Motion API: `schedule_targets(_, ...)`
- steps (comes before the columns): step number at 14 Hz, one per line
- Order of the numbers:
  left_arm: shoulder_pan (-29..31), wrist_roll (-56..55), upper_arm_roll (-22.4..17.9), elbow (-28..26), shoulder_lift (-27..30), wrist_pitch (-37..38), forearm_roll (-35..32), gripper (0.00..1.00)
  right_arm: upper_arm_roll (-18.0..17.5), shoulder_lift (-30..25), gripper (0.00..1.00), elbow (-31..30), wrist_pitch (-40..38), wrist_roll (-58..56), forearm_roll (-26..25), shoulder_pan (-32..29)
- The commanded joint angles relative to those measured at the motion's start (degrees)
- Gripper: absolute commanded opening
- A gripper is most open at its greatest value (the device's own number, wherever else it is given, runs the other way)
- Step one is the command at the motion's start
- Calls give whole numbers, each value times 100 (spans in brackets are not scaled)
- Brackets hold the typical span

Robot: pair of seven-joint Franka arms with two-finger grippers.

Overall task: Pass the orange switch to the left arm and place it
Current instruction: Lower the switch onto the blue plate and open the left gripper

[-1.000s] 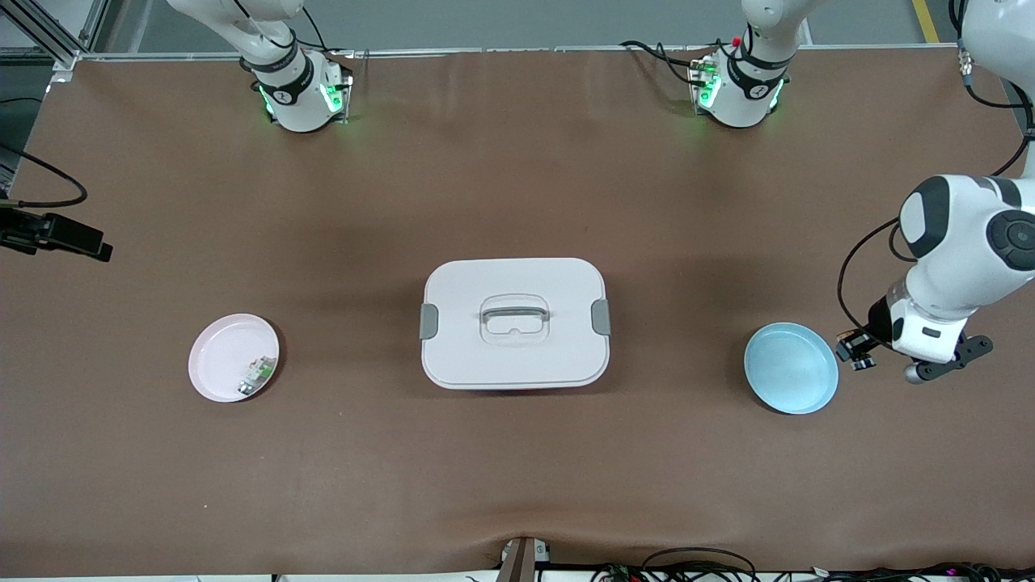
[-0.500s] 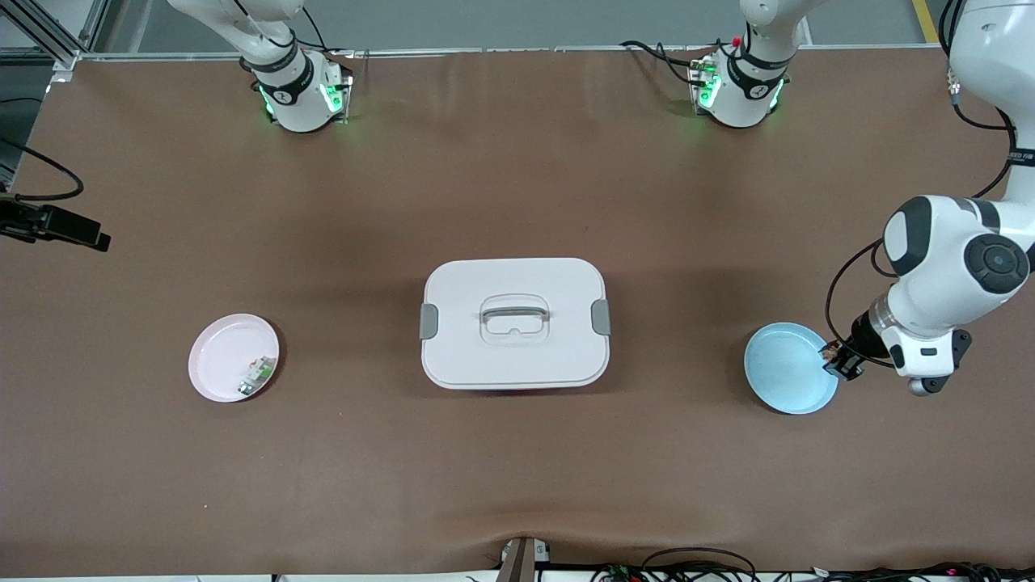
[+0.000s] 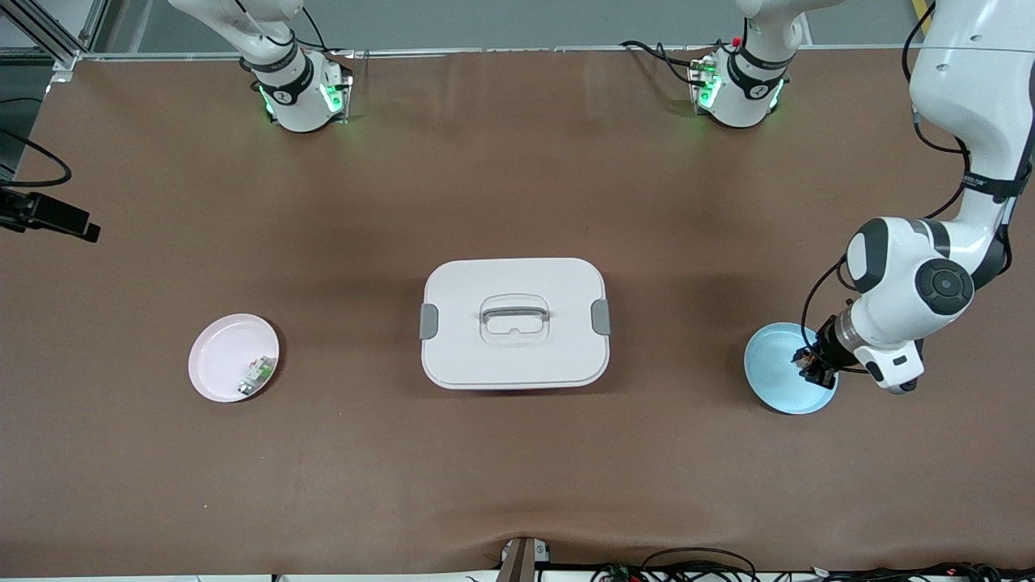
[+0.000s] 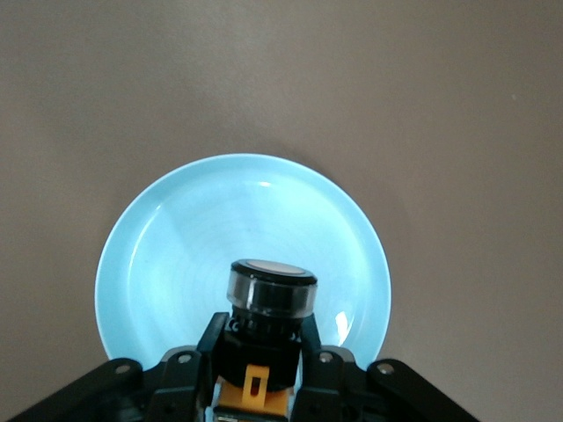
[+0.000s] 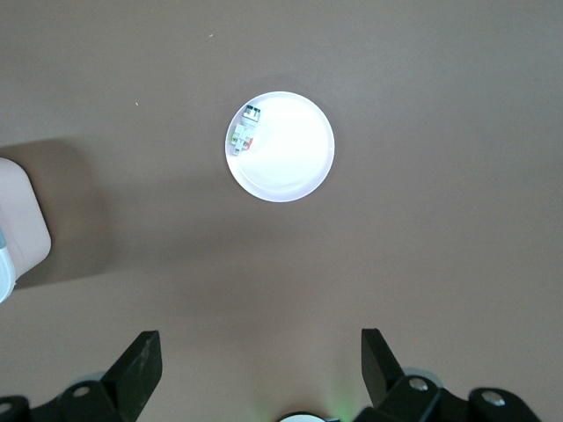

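The orange switch (image 4: 271, 299), a small black cylinder with an orange body and a clear cap, is clamped between the fingers of my left gripper (image 4: 260, 327). In the front view that left gripper (image 3: 813, 368) hangs with the switch (image 3: 808, 360) over the inside of a pale blue plate (image 3: 775, 368) at the left arm's end of the table. From the wrist, the blue plate (image 4: 176, 255) lies directly under the switch. The white box (image 3: 514, 360) with grey latches sits at the table's middle. My right gripper (image 5: 259, 343) is open and holds nothing, high over bare table.
A pink plate (image 3: 218, 356) toward the right arm's end holds a small green-and-white part (image 3: 257, 373). From the right wrist I see that plate (image 5: 295, 158), the part (image 5: 244, 132) and a corner of the box (image 5: 19, 220). A black cabled piece (image 3: 48, 220) juts in at the table's edge.
The left arm has swung toward the box, carrying the switch from beside the blue plate to over its inside. The black cabled piece at the right arm's end has shifted slightly.
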State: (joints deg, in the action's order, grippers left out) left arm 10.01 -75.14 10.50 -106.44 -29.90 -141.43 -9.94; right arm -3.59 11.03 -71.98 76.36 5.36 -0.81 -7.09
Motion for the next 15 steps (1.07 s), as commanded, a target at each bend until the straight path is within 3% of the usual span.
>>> schedule_targets(1,-561,-518,-513,18,-226,-349,142,7,-28,-232,100,-325,108,17,116,-118)
schedule_targets(2,-579,-615,-522,18,-279,-489,142,7,137,-285,100,-422,108,17,125,13)
schedule_targets(4,-649,-808,-531,27,-428,-613,133,8,795,-391,100,-528,134,17,168,618)
schedule_targets(5,-728,-957,-609,53,-516,-701,133,8,894,-409,100,-563,151,17,204,708)
schedule_targets(11,-755,-1038,-672,62,-666,-886,124,9,877,-514,100,-686,301,9,257,682)
schedule_targets(15,-738,-1021,-672,80,-684,-895,89,22,860,-804,100,-1116,582,-9,257,656)
